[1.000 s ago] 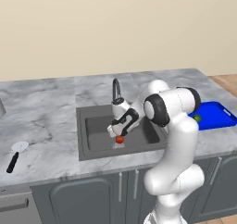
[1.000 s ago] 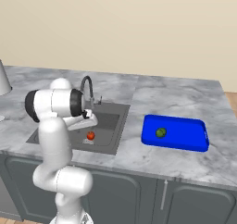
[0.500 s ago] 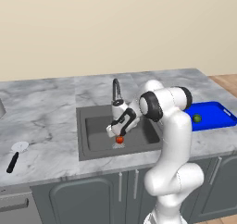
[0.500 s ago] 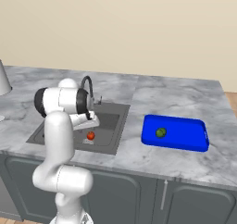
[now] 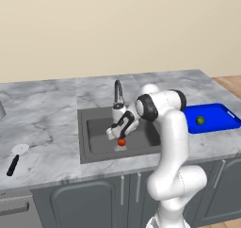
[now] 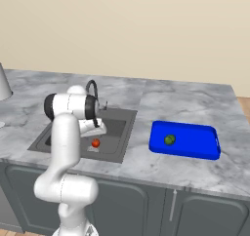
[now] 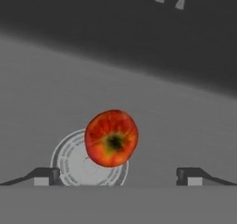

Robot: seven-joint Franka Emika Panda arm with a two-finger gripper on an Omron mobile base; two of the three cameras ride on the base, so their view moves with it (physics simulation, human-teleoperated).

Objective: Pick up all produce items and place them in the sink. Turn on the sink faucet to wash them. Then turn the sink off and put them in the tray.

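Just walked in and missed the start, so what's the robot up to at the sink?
The white arm is reaching down into the sink, its gripper open just above the red-orange produce item, which lies on the drain and is not held. The green produce item already sits in the blue tray on the counter to the right. No water shows at the faucet.

White arm bent forward and down, tool (image 7: 118, 174) low, jaws spread wide, nothing gripped
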